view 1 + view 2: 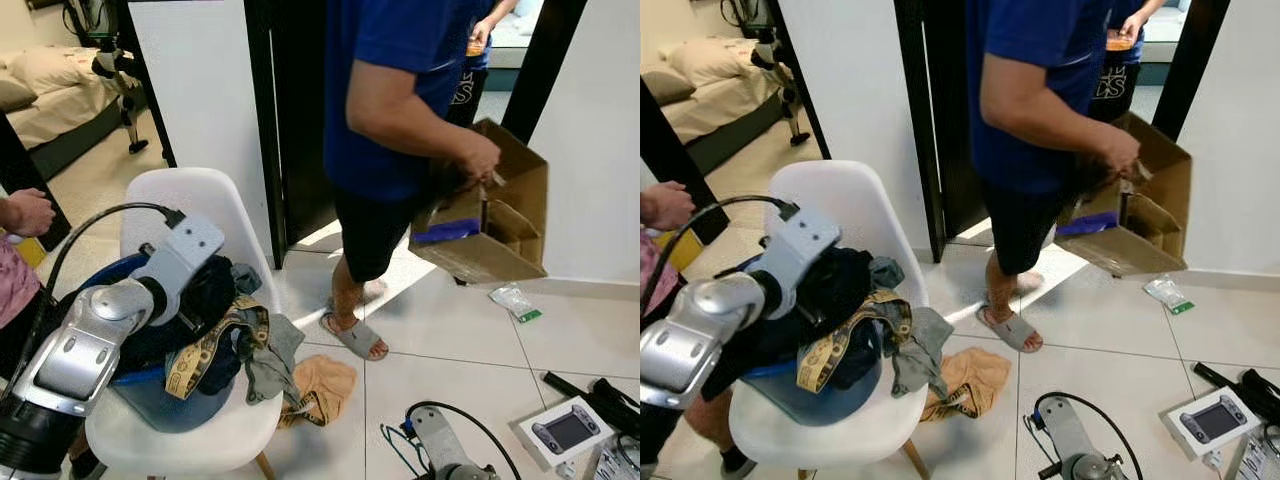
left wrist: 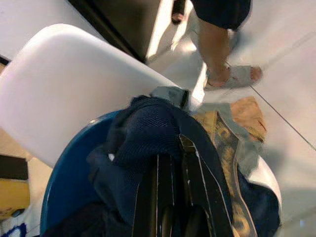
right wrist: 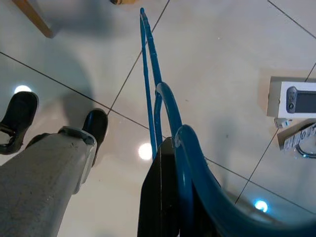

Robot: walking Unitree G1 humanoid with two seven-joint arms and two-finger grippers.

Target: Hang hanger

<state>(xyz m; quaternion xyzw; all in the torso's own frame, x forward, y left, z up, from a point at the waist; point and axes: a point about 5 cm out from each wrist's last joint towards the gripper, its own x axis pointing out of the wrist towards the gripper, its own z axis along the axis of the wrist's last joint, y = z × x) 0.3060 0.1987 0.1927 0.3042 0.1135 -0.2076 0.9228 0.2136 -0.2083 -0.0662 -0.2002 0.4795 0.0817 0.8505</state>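
Observation:
Pointing down at the tiled floor, my right gripper (image 3: 170, 143) is shut on a blue hanger (image 3: 153, 84), whose thin bars run out past the fingertips. My left arm reaches into a heap of clothes (image 1: 235, 345) on a white chair (image 1: 200, 200). In the left wrist view, my left gripper (image 2: 177, 143) is shut on a dark blue garment (image 2: 145, 138) that drapes over its fingertips. The heap lies in a blue basin (image 2: 64, 173) on the chair seat.
A person in a blue shirt (image 1: 400, 80) stands in the doorway holding a cardboard box (image 1: 495, 215). Another person's hand (image 1: 27, 212) is at the left. An orange cloth (image 1: 325, 385) and a boxed controller (image 1: 567, 430) lie on the floor. A bed (image 1: 50, 100) stands far left.

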